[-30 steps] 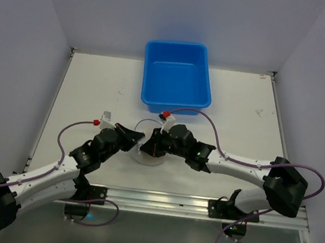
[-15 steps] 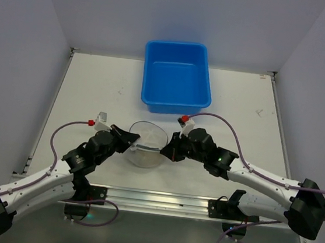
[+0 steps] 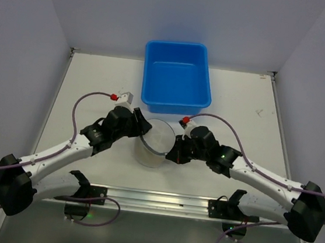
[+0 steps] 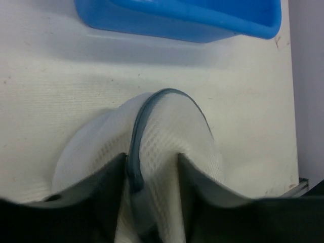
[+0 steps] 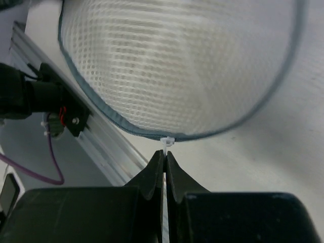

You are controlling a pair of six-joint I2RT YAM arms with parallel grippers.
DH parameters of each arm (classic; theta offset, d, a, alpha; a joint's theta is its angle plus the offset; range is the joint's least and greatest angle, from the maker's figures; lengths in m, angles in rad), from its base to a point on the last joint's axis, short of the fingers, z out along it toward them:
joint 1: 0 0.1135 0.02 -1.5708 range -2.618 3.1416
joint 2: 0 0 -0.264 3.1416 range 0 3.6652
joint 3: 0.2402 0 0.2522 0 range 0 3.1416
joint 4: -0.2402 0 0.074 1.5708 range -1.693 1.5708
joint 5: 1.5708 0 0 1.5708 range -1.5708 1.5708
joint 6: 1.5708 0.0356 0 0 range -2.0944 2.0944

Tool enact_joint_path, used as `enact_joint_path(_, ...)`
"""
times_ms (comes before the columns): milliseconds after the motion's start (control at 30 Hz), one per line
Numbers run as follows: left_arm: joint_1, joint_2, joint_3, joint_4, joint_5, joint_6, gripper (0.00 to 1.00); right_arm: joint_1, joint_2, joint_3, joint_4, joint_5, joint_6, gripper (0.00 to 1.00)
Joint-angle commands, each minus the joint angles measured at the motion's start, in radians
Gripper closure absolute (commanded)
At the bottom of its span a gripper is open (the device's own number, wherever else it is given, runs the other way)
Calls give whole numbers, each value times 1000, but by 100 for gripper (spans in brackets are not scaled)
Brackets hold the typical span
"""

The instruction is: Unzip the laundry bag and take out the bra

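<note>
Arms reach in from both lower corners to frame centre, top view. At centre the laundry bag [image 3: 155, 143], a white mesh drum with dark zip rim, stands tipped on edge below the blue tub [image 3: 176, 79]. Rim fold sits loose in the part-open left gripper [image 4: 152, 200]; the right gripper [image 5: 165, 159] is closed on the white zip pull [image 5: 166, 141].

Two dark fingers [image 4: 96, 197], bottom edge, set apart. White mesh bag [image 4: 167, 147] seen through the gap, bulging upward and leftward past them. Grey-blue zip [image 4: 167, 92] arched over the bag's top, left end running down between the fingers. Pale counter [image 4: 61, 86] beneath. Blue tub [image 4: 192, 20] along the top edge, well apart from the bag.
</note>
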Motion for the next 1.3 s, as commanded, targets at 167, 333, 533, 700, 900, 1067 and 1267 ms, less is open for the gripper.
enact_joint_path(167,20,-4,146,-154,-28,33,0,114,287,106,430,-68,154,100)
enact_joint_path(333,20,-201,108,-361,-219,-56,0,128,404,186,491,-59,152,100)
enact_joint_path(533,20,-267,-58,-172,-86,-115,11,143,455,221,517,-92,154,100)
enact_joint_path(700,20,-127,-83,-51,21,-132,25,151,450,214,506,-97,142,100)
enact_joint_path(900,20,-85,-86,53,15,-128,54,149,418,195,474,-74,120,100)
enact_joint_path(1067,20,-79,-89,56,11,-127,100,151,352,162,396,-43,86,100)
enact_joint_path(1267,21,-131,-103,3,-77,-113,100,148,179,80,191,55,2,100)
